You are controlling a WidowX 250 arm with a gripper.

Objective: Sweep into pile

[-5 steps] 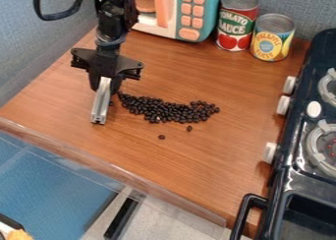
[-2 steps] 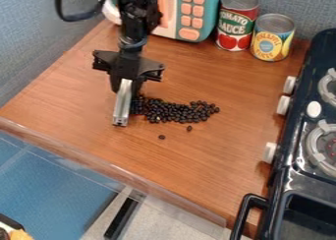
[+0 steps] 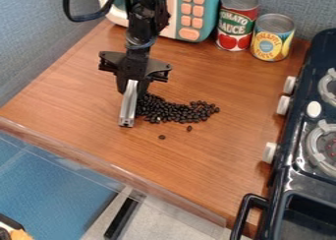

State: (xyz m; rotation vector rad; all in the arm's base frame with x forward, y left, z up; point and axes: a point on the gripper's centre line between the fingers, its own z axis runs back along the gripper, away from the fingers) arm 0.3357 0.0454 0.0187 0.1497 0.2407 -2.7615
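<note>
- ok so the black two-finger gripper (image 3: 133, 86) is clamped on a silver metal bar (image 3: 128, 106), which hangs tilted at the left end of the beans
- the small shiny black beans (image 3: 177, 111) lie in a long clump across the brown wood-look tabletop (image 3: 78, 96), so imo this is a push toward the middle, not a pick
- I'd keep the bar's low edge skimming the wood, cuz any gap lets beans slip under
- broad side facing the beans, slow push toward the black toy stove (image 3: 289, 172), else they'll roll off lol
- short strokes, stop once the clump bunches up
- two strays, one bean near the clump (image 3: 189, 128) and one farther out (image 3: 161, 136), probably need a separate nudge from the front
</note>
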